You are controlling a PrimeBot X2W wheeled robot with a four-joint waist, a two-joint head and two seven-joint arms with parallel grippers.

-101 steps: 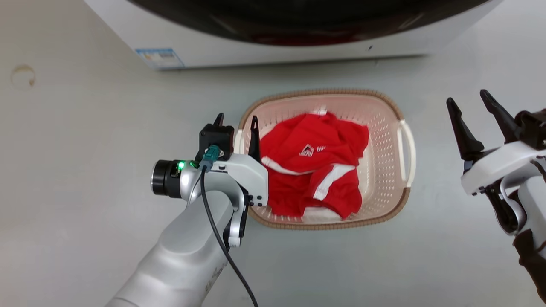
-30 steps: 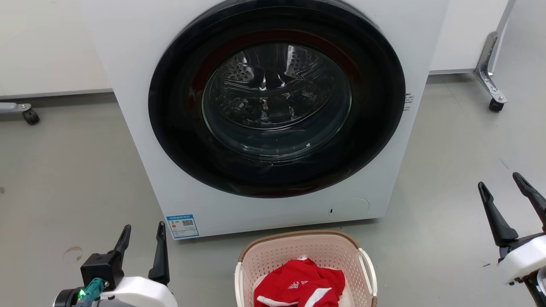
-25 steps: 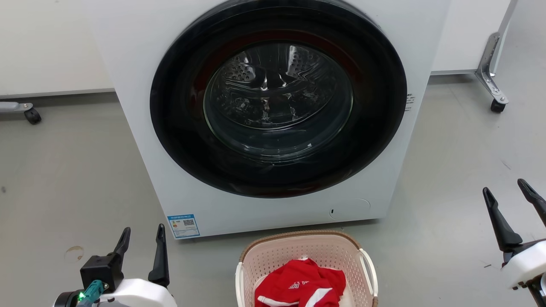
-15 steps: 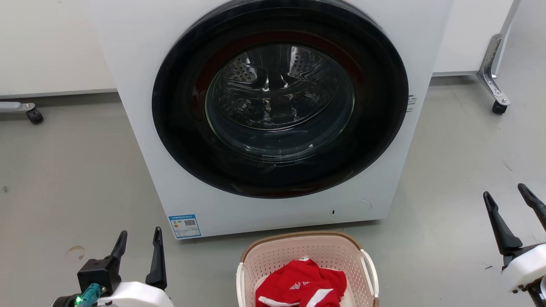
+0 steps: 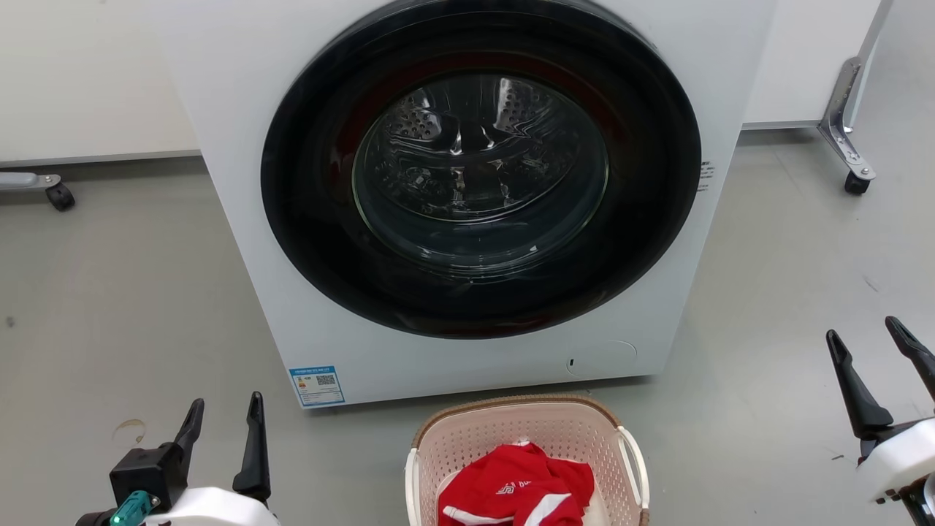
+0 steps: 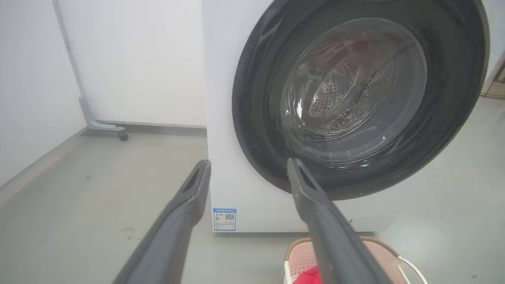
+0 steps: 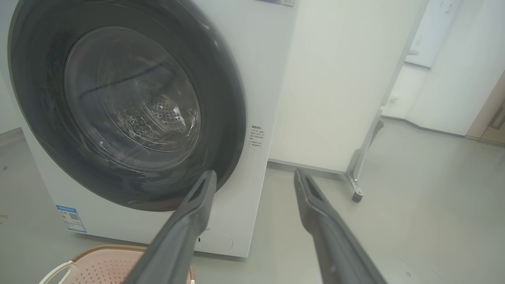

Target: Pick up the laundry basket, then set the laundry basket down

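The pale pink perforated plastic laundry basket (image 5: 511, 401) with the brown woven-look rim stands on the grey floor (image 5: 109, 292), just in front of the big white washing machine (image 5: 241, 219) with the round dark glass door. A crumpled red garment with white stripes (image 5: 511, 489) lies inside it.

A few seconds ago the left claw was at the basket's left side. Now the left claw (image 5: 225, 403) is well apart from it, its two dark fingers spread with nothing between them. The right claw (image 5: 863, 330) is also spread wide and empty, well apart on the other side. The head camera has lifted from the basket to the washer. We judge that the basket is already set down and released, so the task looks finished or nearly so.

The basket sits upright, its mouth facing up. Its white side handles (image 5: 634, 467) are at its left and right. Its long axis seems to run from handle to handle, parallel to the washer front, though the near end is cut off by the picture edge.
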